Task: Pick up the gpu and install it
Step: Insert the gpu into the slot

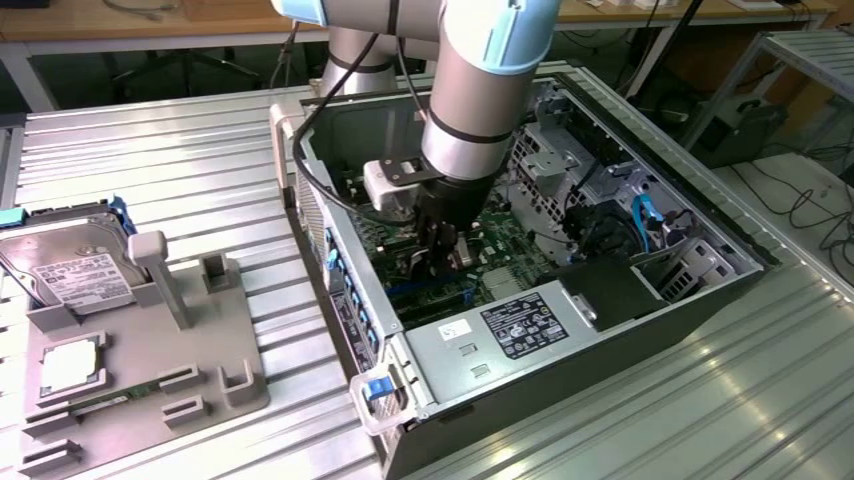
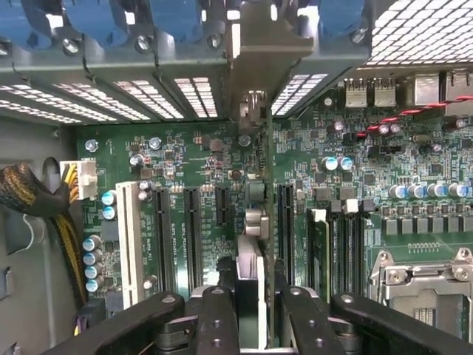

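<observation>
The gpu (image 2: 252,222) appears edge-on in the wrist view, a thin green card with its silver bracket (image 2: 255,52) against the case's rear slot openings. My gripper (image 2: 255,299) is shut on it, a black finger (image 2: 214,318) on each side. The card stands upright just over the green motherboard (image 2: 185,155), in line between the black expansion slots (image 2: 194,237). Whether it is seated in a slot I cannot tell. In the exterior view my gripper (image 1: 445,245) reaches straight down into the open computer case (image 1: 707,275).
A power supply (image 1: 534,325) fills the near end of the case, and drive cages and blue cables (image 1: 641,225) the exterior view's right. On the exterior view's left a grey fixture (image 1: 147,300) holds a hard drive (image 1: 74,265) and a memory stick (image 1: 114,395).
</observation>
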`<state>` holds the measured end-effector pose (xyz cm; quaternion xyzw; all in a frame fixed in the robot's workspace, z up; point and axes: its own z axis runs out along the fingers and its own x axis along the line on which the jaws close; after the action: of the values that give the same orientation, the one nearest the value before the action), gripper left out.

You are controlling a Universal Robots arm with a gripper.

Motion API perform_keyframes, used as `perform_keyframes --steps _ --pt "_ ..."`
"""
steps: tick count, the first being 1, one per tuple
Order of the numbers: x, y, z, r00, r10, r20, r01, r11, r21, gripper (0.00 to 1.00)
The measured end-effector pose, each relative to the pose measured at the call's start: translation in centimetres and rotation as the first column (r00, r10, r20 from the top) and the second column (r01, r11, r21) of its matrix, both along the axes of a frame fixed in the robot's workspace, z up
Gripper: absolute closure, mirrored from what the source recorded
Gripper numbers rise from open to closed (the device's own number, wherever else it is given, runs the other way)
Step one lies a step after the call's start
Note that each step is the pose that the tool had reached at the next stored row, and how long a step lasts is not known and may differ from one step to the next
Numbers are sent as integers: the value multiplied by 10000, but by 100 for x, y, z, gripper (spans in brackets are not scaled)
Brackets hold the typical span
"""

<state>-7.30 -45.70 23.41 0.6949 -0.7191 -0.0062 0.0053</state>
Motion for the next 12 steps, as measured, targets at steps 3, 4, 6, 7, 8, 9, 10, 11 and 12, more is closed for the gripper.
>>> perform_keyframes --steps 3,4,6,7,8,9,10,11,12 --pt "1 2 -33 10000 1 4 -1 10000 31 72" --pt "1 1 -30 10000 1 0 -1 10000 24 72" --pt "1 1 -30 10000 0 0 0 10000 24 72" --pt "1 1 -30 10000 0 0 0 10000 24 72" --pt "1 1 -30 10000 0 0 0 10000 24 72" --pt "1 1 -30 10000 0 0 0 10000 24 72" --pt "1 1 -30 10000 0 0 0 10000 23 72" --pt "1 2 -36 10000 0 -1 0 10000 21 72" --pt "0 2 -49 10000 0 -5 0 10000 14 72"
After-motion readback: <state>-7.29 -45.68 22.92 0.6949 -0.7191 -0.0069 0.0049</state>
